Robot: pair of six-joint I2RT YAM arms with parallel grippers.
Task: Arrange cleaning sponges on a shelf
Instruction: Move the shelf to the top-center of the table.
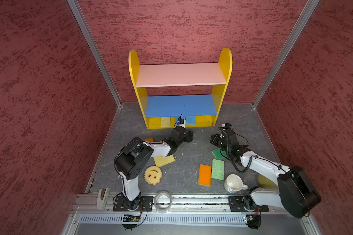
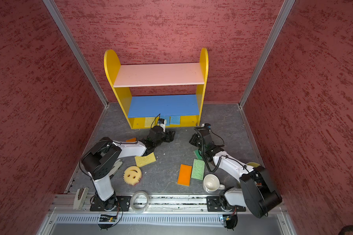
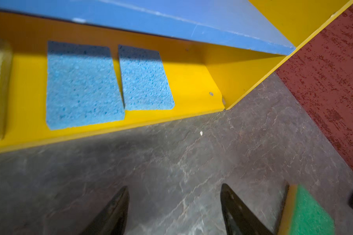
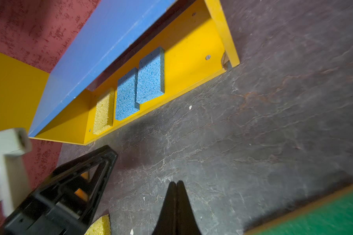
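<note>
Left claw (image 3: pixel 174 186) spread wide, nothing between the fingers, over bare grey floor (image 3: pixel 192 152) just in front of the shelf (image 1: pixel 225 61). Right claw (image 4: pixel 176 182) pressed fully closed, holding nothing, over the same floor, near the left one and a little to its right.

Just beyond both, on the yellow bottom board (image 3: pixel 192 81) under the blue board (image 3: pixel 171 20): left blue sponge (image 3: pixel 82 85) and right blue sponge (image 3: pixel 145 79), flat, close side by side around the middle. To their left and apart from them, a yellow sponge (image 4: pixel 104 109), also flat. Pink top board (image 1: pixel 180 74) higher up.

On the floor, partly under the right arm, a dark green sponge (image 1: pixel 216 153). Nearer, right of centre, a light green sponge (image 1: pixel 217 169) and an orange sponge (image 1: pixel 204 175), flat, close side by side. White mug (image 1: pixel 233 183) just to their near right.

Left of centre, a second yellow sponge (image 1: pixel 164 160) partly under the left arm. Round smiley sponge (image 1: pixel 152 175) nearer. Second orange sponge (image 1: pixel 149 140) peeking out behind the left arm.

Clear tape ring (image 1: pixel 162 201) on the rail (image 1: pixel 192 200) at the near edge.
</note>
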